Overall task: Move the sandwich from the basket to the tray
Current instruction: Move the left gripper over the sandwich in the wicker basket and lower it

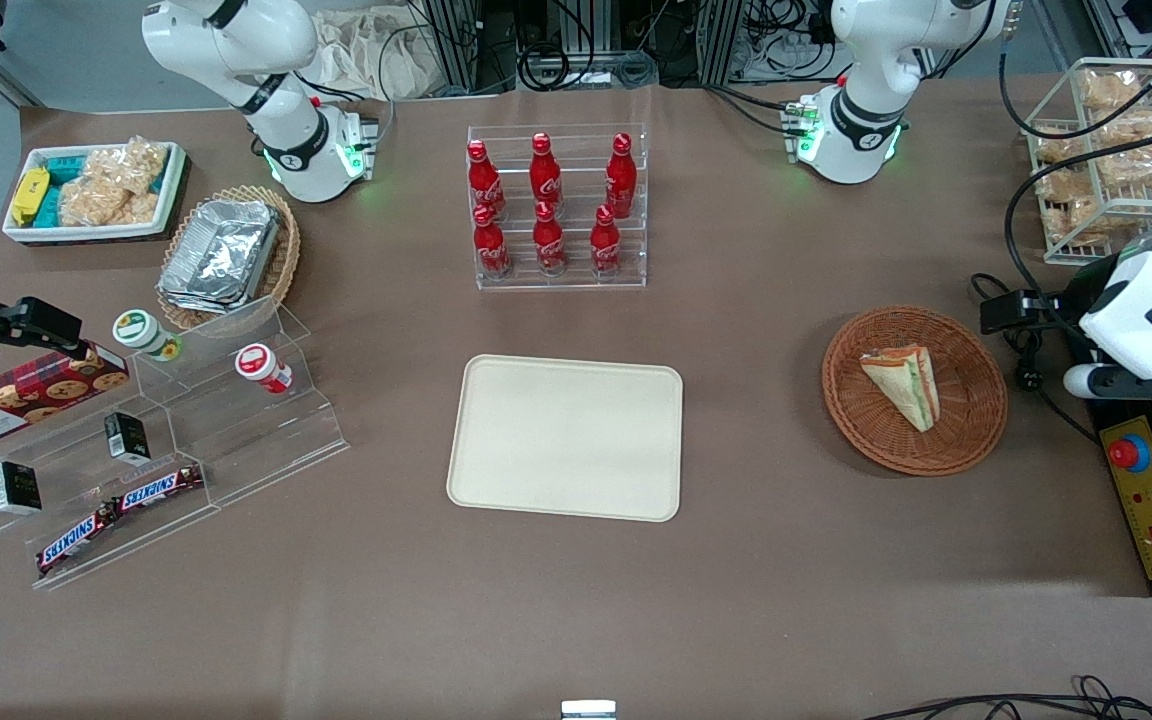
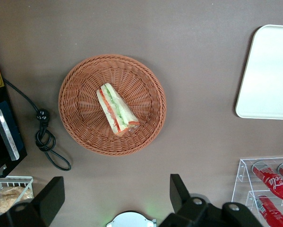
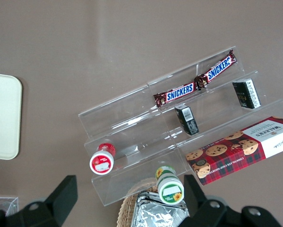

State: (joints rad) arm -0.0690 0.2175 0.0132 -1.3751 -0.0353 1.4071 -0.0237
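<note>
a: what's the front view showing?
b: the sandwich (image 1: 904, 384) is lying in the basket (image 1: 976, 420), toward the working arm's end of the table. the tray (image 1: 566, 436) is sitting bare in the middle, well apart from the basket. a clear rack of red cola bottles (image 1: 548, 205) is standing farther from the camera than the tray. the working arm is hanging above the table edge beside the basket, and its gripper is showing here.
a: and the left wrist view?
b: the gripper (image 2: 116, 198) is hovering high over the table near the basket (image 2: 80, 113), fingers (image 2: 179, 191) spread wide and grasping nothing. the sandwich (image 2: 116, 109) is resting on its side in the basket's middle, filling edge showing. a corner of the tray (image 2: 269, 75) is showing too.
a: the right wrist view?
b: snickers bars (image 3: 195, 81) are lying on clear steps (image 3: 132, 118), with a cookie box (image 3: 240, 149) beside them.
</note>
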